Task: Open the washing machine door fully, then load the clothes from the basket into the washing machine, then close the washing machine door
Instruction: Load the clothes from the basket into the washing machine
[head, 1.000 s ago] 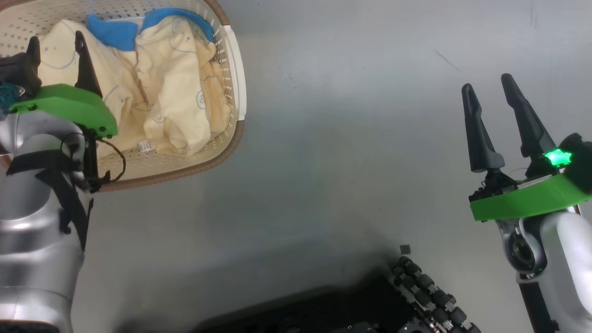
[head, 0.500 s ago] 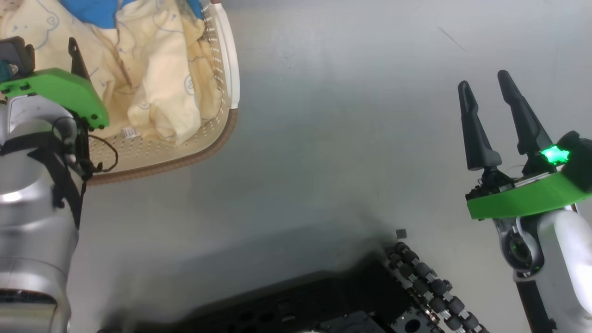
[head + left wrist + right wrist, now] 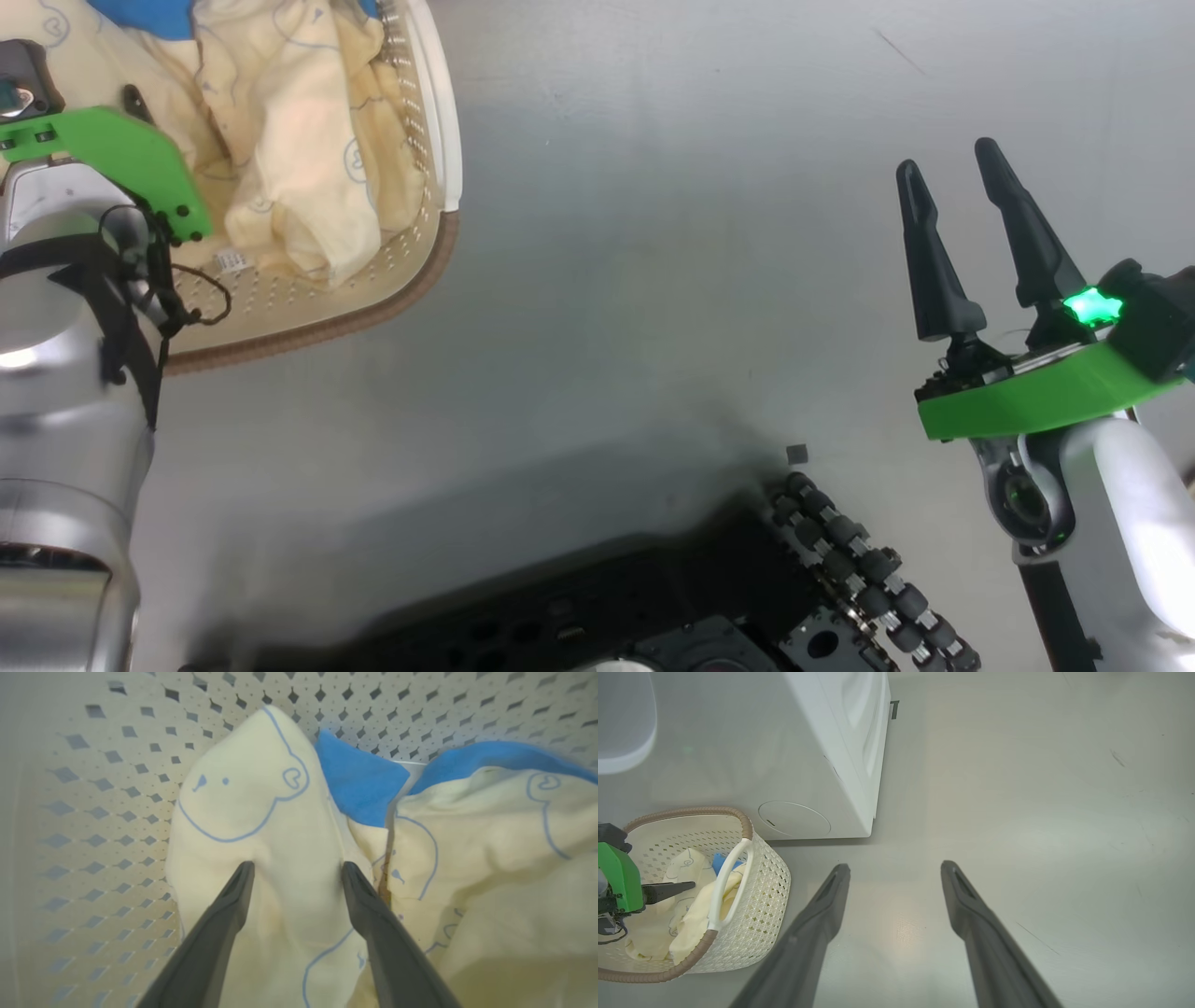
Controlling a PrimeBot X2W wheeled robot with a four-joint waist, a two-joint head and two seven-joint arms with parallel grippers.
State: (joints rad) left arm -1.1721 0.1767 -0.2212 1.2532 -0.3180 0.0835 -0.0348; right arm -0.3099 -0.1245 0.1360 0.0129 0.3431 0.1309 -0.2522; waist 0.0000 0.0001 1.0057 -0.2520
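Both grippers kept their fingers wide apart. The left gripper (image 3: 297, 867) had dipped lower into the basket (image 3: 373, 313) at 10 o'clock in the head view, tips pressing the clothes (image 3: 261, 812), while the right gripper (image 3: 945, 157) hung at 2 o'clock over the floor (image 3: 653, 233). A camera shift had pushed the basket further toward the corner.

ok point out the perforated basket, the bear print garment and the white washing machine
cream-white perforated plastic basket (image 3: 761, 900), right wrist view, outer side wall
cream-yellow bear-print garment (image 3: 247, 807), left wrist view, raised fold with the bear face
big white washing machine (image 3: 840, 779), right wrist view, white panel near its corner
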